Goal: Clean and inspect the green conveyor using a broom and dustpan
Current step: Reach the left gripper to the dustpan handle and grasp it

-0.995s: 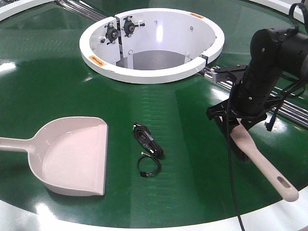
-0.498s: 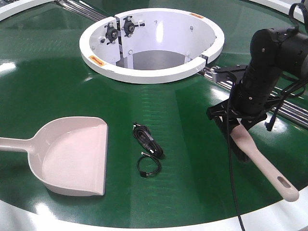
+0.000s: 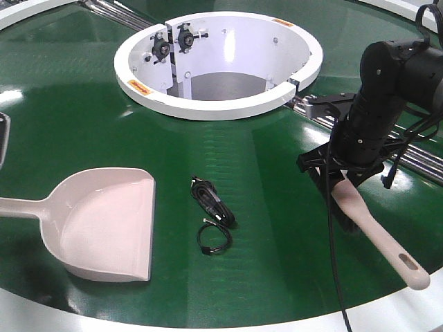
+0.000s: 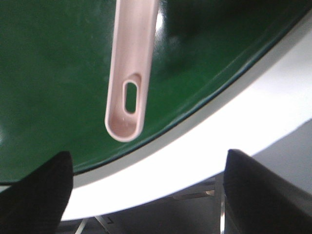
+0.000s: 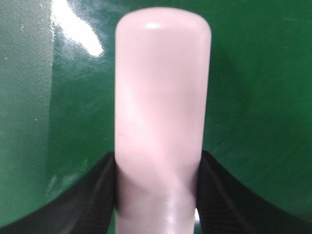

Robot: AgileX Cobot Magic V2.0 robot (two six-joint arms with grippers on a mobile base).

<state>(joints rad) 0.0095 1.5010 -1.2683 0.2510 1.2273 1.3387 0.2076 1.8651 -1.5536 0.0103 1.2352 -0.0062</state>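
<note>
The green conveyor (image 3: 83, 104) fills the front view. The pinkish-beige dustpan (image 3: 104, 221) lies on it at the left, its handle pointing left. In the left wrist view the slotted end of its handle (image 4: 129, 97) lies ahead of my open, empty left gripper (image 4: 146, 195), which hangs over the white rim (image 4: 253, 107). My right gripper (image 3: 339, 181) is shut on the broom (image 3: 377, 238), near its head. The broom's long handle slants toward the lower right. The right wrist view shows the broom (image 5: 162, 97) clamped between both fingers.
A black cable bundle (image 3: 211, 200) and a small black cable loop (image 3: 213, 238) lie on the belt between dustpan and broom. The white central ring (image 3: 218, 62) stands behind, with steel rollers (image 3: 415, 155) to its right. A dark part of my left arm (image 3: 3, 138) shows at the left edge.
A dark part of my left arm has come into the front view at the left edge. The right gripper, broom and dustpan have not moved.
</note>
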